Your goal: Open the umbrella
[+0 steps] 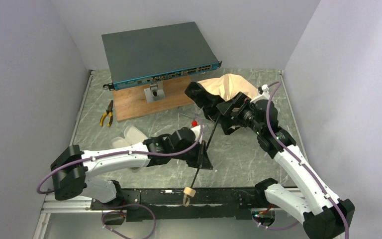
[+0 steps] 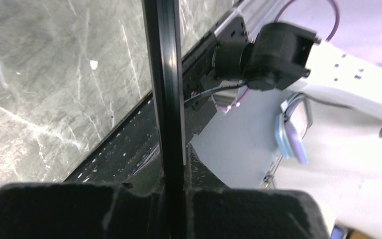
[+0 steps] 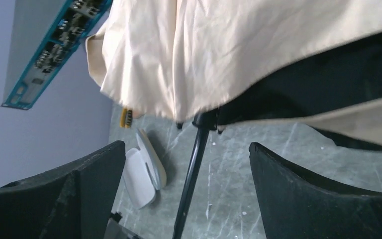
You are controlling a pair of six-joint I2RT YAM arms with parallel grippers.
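The umbrella's cream-beige canopy with black lining bunches at the back right of the marble table. Its thin black shaft slants down to the small tan handle at the near edge. My left gripper is shut on the shaft about midway, the shaft running straight up between its jaws. My right gripper hovers just below the canopy with its jaws wide apart. In the right wrist view the shaft passes between the open fingers without touching them, under the canopy.
A whitish oblong case shell lies open behind and partly under the left arm, also seen as the case shell. A network switch stands on a wooden board at the back. Yellow-handled pliers lie at the left. A small red piece sits near the shaft.
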